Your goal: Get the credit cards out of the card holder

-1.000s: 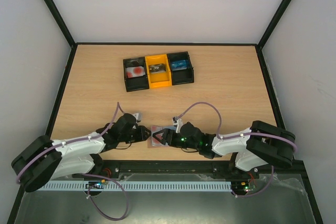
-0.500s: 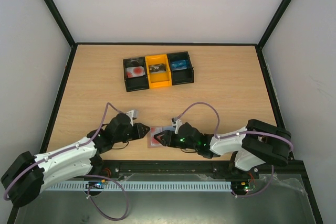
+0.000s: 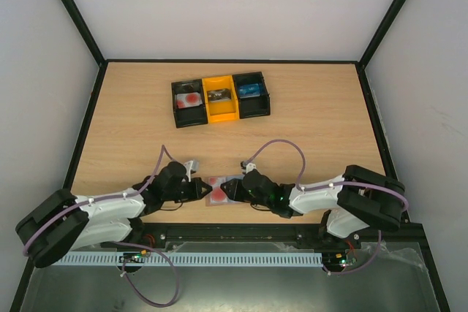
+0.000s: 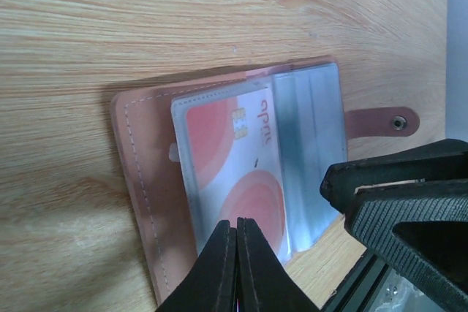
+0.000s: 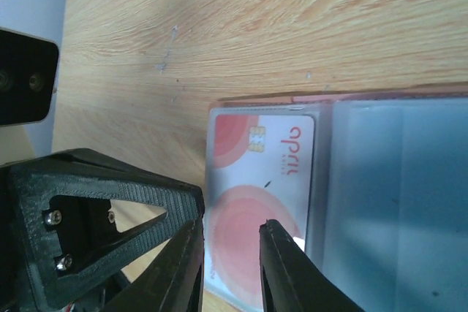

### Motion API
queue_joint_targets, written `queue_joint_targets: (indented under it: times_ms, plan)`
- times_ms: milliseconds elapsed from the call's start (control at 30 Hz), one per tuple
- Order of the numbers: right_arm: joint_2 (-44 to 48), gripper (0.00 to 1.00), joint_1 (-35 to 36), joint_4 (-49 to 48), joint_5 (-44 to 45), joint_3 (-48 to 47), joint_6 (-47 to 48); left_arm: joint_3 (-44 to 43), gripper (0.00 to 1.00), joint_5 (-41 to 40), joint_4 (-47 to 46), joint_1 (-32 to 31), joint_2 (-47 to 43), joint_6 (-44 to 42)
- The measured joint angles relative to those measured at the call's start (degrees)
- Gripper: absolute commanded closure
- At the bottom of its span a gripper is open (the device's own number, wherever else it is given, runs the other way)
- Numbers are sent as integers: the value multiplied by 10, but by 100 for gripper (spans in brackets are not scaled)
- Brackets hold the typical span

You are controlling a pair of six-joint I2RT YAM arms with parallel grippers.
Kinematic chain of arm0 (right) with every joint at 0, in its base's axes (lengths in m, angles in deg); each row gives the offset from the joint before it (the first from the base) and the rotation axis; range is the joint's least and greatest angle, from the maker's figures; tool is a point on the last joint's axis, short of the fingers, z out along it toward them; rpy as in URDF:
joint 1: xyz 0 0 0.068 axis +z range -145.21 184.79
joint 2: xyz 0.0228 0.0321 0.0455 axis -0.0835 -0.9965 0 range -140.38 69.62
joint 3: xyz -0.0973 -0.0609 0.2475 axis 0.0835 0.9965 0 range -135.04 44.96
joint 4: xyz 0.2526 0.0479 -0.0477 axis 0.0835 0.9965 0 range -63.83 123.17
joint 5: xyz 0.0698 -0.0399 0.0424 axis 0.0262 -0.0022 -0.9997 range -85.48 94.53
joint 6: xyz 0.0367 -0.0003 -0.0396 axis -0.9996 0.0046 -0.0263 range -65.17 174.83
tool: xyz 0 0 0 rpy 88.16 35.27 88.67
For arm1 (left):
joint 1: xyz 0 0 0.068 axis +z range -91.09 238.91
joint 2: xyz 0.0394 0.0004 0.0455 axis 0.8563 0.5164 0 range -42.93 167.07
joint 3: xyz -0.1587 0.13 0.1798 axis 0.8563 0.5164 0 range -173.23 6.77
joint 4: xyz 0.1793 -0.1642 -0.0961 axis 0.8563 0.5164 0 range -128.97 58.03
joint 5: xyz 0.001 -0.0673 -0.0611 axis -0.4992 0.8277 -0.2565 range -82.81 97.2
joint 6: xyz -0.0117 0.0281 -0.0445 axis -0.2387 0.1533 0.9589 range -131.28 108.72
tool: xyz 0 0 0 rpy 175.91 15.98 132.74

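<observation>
Wood-grain counter [image 3: 131,122]. Near edge, centre: one card holder [image 4: 142,180], lying open, pinkish-brown rim, blue-grey pockets. One credit card [image 4: 241,173] seen, in clear sleeve: pale, two red discs, chip, small red lettering, roughly "apric", not fully legible. Left hand [image 4: 235,228] pinched together at card's edge; grip on it not determinable. Right hand [image 5: 230,228] partly open, astride card. Far edge, centre: one tray [image 3: 221,97], three compartments.
</observation>
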Motion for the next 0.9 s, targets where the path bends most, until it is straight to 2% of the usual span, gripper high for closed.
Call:
queue_joint_targets:
  times_ms: [567,900]
  plan:
    - [-60,81,0,9,10,-18,1,0,97,-22,2,-1,37,-13]
    - [-63,95,0,-9,8,-14,-7,0,97,-24,2,-2,37,-15]
